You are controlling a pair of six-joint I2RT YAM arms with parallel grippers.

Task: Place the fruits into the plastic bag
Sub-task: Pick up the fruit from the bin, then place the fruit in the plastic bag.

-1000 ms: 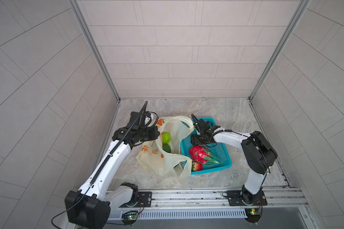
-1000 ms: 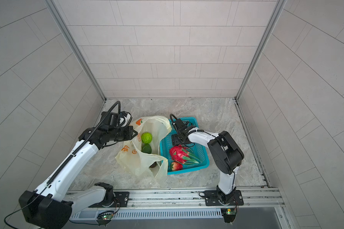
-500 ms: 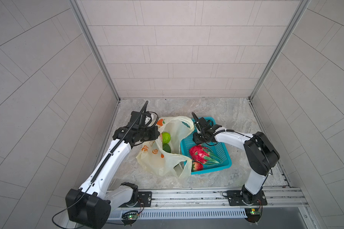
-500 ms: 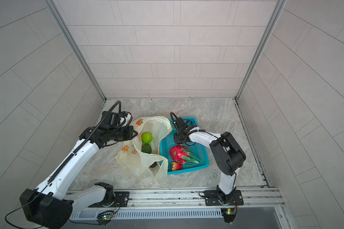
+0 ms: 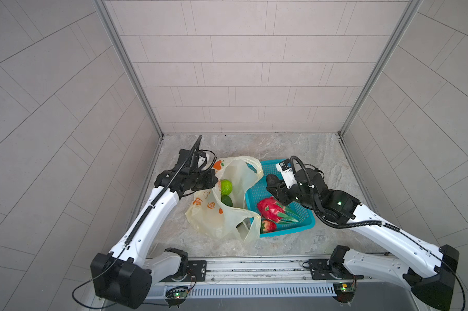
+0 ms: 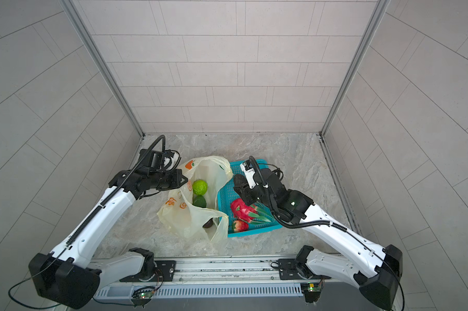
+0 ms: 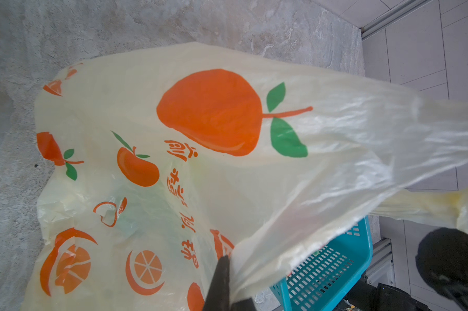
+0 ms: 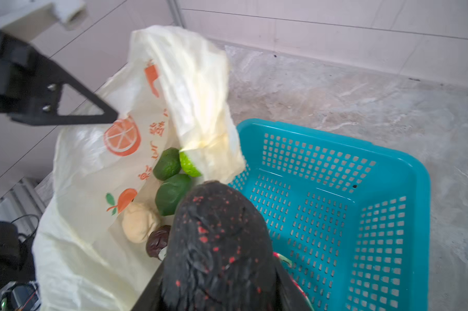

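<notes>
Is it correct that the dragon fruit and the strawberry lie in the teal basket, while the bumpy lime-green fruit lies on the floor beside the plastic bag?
Not quite: the bumpy lime-green fruit lies inside the plastic bag, not on the floor beside it, as both top views show. The dragon fruit and the strawberry do lie in the teal basket.

Orange Chinese characters (image 7: 183,172) are running in a line across the plastic bag (image 7: 322,134), too crumpled for me to read. A white label (image 5: 284,165) on the right wrist camera (image 5: 290,180) is showing print too small.
</notes>
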